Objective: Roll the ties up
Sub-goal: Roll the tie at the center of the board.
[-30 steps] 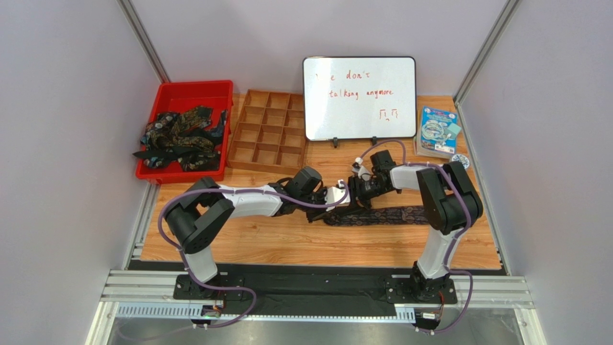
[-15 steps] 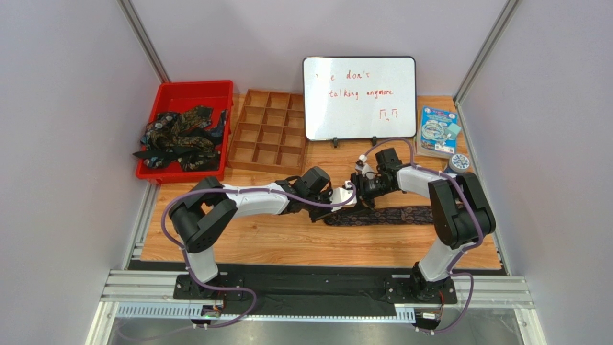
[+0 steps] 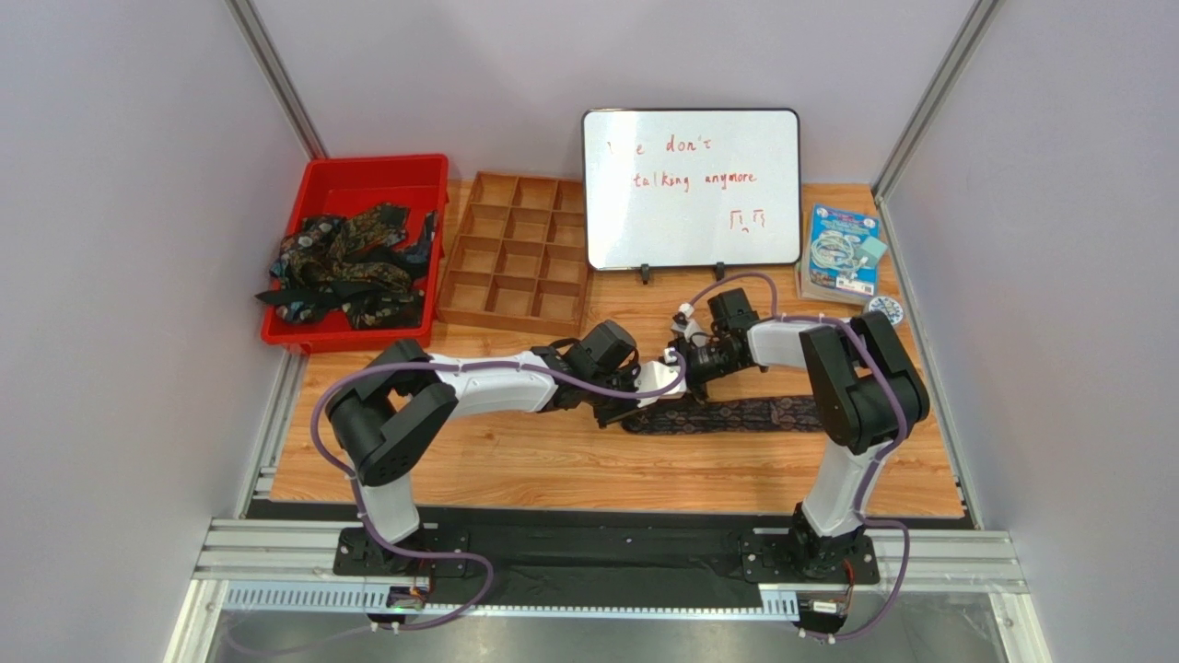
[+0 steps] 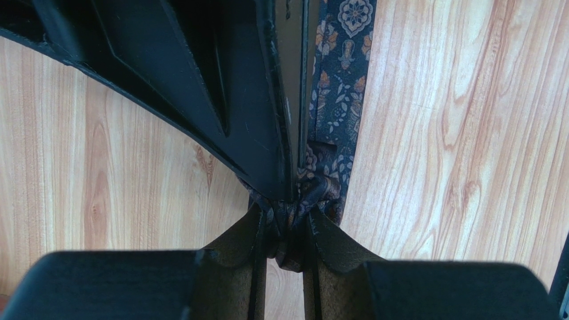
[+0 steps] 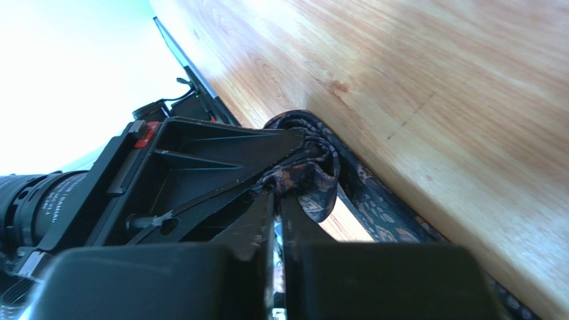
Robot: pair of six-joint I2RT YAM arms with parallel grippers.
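At table (image 3: pixel 554 470) centre, L gripper (image 4: pixel 287 230) & R gripper (image 5: pixel 275 200) both pinch bunched end of tie (image 4: pixel 337 100), jaws narrow.

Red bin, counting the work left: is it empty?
No, a heap of patterned ties lies in the red bin.

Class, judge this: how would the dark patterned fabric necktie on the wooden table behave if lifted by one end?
Probably floppy: the dark patterned fabric necktie bunches where the left gripper pinches it. Likely light, lying flat and thin. Unlikely to roll away.
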